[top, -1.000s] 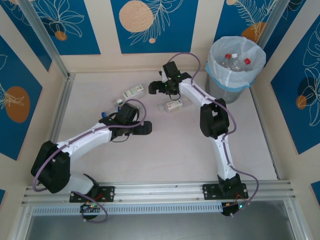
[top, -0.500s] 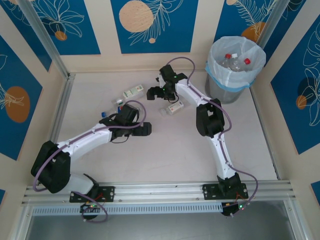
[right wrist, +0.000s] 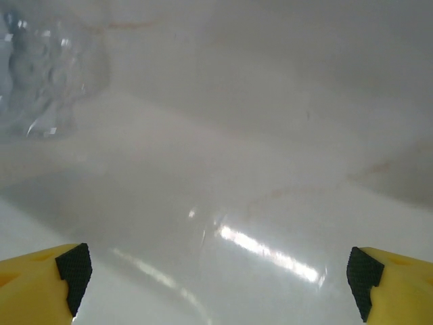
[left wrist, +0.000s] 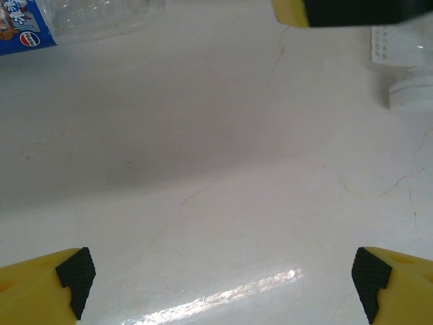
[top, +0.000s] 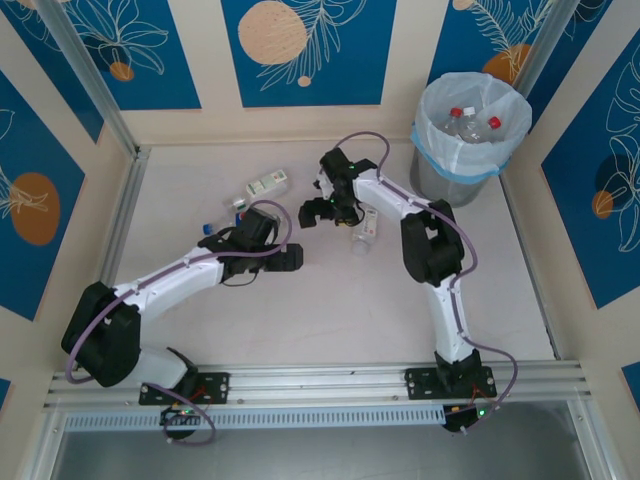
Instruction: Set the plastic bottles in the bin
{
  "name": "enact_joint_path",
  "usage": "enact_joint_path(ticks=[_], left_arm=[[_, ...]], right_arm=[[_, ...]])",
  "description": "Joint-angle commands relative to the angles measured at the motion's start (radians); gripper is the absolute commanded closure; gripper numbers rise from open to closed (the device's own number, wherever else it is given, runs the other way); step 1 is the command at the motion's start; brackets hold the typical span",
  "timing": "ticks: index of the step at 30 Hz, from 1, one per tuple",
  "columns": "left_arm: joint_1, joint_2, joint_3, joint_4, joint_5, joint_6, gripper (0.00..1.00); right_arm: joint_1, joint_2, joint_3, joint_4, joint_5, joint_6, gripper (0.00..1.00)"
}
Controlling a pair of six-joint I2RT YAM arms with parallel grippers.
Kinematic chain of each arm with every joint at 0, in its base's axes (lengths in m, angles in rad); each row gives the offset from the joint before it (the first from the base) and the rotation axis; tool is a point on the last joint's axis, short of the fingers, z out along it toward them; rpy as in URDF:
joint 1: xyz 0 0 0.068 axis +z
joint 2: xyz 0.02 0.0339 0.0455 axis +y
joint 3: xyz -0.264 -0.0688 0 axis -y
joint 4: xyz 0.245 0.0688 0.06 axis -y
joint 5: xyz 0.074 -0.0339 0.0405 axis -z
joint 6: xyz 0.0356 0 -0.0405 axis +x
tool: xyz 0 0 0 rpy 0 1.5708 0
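Note:
The bin (top: 470, 160), grey with a pale bag, stands at the back right with red-capped plastic bottles (top: 465, 120) inside. A green-white labelled bottle (top: 268, 184) lies at the back centre, and a clear bottle (top: 365, 229) lies just right of my right gripper (top: 320, 210). The right gripper (right wrist: 220, 281) is open over a glossy pale surface, with clear crushed plastic (right wrist: 44, 81) at the upper left. My left gripper (top: 278, 252) (left wrist: 223, 284) is open over bare table, a blue-labelled bottle (left wrist: 40, 24) ahead of it to the left and a white-capped bottle (left wrist: 406, 74) to the right.
Small blue and white caps (top: 222, 216) peek out beside the left forearm. Tall walls and a metal rail (top: 125, 215) close in the table. A yellow fingertip (left wrist: 291, 12) of the other gripper crosses the top of the left wrist view.
The right gripper swung back towards the near side. The clear bottle beside it slid right and turned from lying crosswise to pointing nearer. The left arm stayed put.

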Motion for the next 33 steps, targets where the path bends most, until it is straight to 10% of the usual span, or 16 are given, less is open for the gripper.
enact_joint_path(ticks=[1,11,33], left_arm=[[0.009,-0.007,0.004,0.034,0.011,-0.004,0.01],[0.01,0.033,0.025,0.049,0.049,-0.015,0.01],[0.009,0.058,0.028,0.051,0.043,-0.02,0.01]], right_arm=[[0.0,-0.154,-0.073,0.032,0.026,0.009,0.01],[-0.052,-0.308,-0.268,0.119,0.271,0.083,0.01],[-0.086,-0.339,-0.517,0.068,0.255,0.096,0.22]])
